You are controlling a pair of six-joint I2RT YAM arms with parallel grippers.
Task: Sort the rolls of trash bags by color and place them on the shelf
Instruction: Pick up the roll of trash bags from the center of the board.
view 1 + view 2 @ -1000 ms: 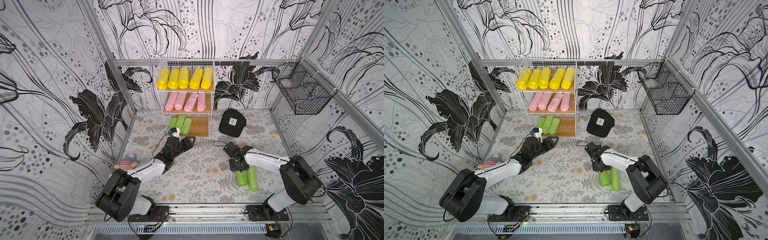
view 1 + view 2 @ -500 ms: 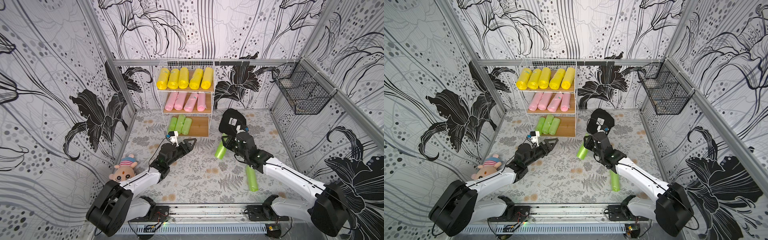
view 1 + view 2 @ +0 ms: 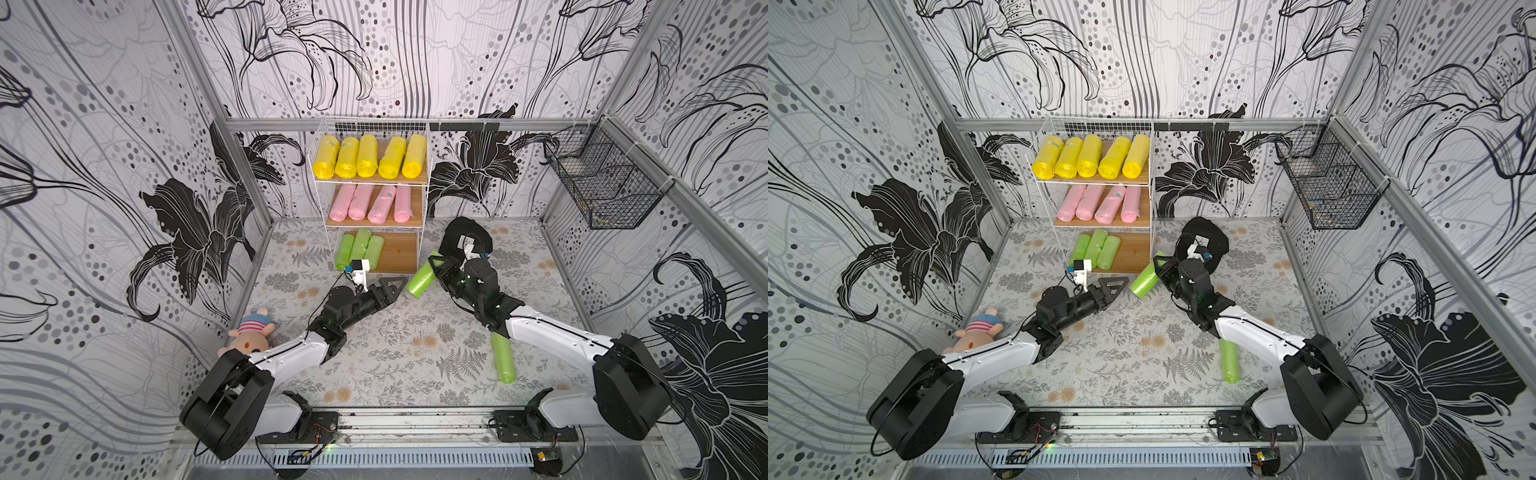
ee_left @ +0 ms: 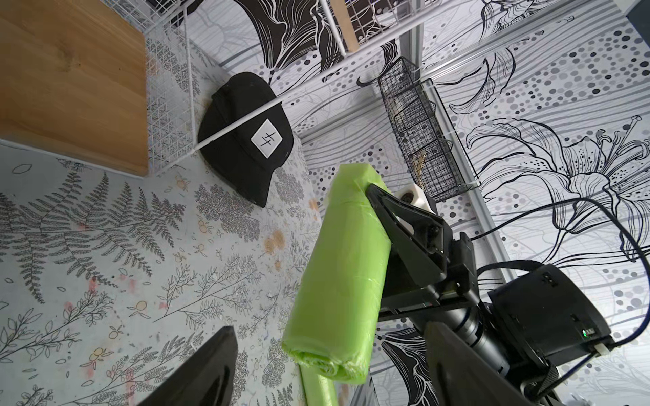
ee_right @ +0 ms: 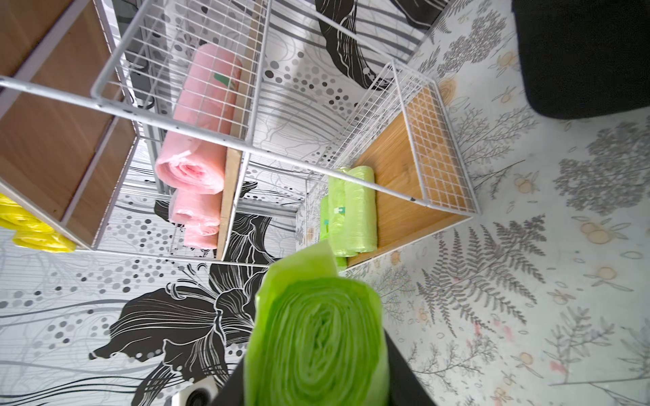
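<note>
The shelf (image 3: 399,255) (image 3: 1133,253) stands at the back wall, with yellow rolls (image 3: 368,157) on top, pink rolls (image 3: 361,202) in the middle and three green rolls (image 3: 359,249) on the bottom board. My right gripper (image 3: 432,270) (image 5: 316,386) is shut on a green roll (image 3: 420,279) (image 4: 343,274) (image 5: 316,337), held tilted above the floor just right of the bottom board. My left gripper (image 3: 395,289) (image 4: 330,379) is open, its fingers to either side of that roll's lower end without touching it. Another green roll (image 3: 503,359) (image 3: 1230,359) lies on the floor under my right arm.
A black cap (image 3: 465,239) lies on the floor right of the shelf, behind my right wrist. A plush toy (image 3: 249,332) sits by the left wall. A black wire basket (image 3: 606,187) hangs on the right wall.
My right gripper lifted one green roll off the floor and carried it up towards the shelf's bottom right corner. My left gripper moved only a little towards that roll.
</note>
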